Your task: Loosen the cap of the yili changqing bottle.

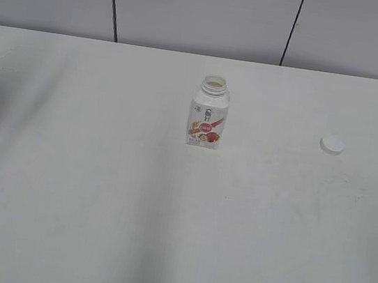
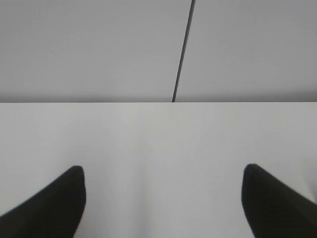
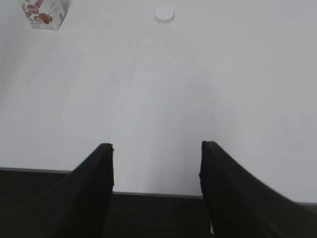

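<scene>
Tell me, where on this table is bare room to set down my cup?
Nearly everywhere: only the bottle near the back middle and its cap off to the right occupy the table. The whole front, the left side, and the gap between those two are bare.

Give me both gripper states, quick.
Left gripper: open, holding nothing.
Right gripper: open, holding nothing.

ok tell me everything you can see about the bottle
The bottle is small, white and squarish, plastic by its look, with a round neck and a pink-red strawberry label on the front. It stands upright near the middle of the table. Its mouth is open, showing a pale inside. The cap lies apart on the table to its right. Nothing touches the bottle but the table; both grippers are away from it.
</scene>
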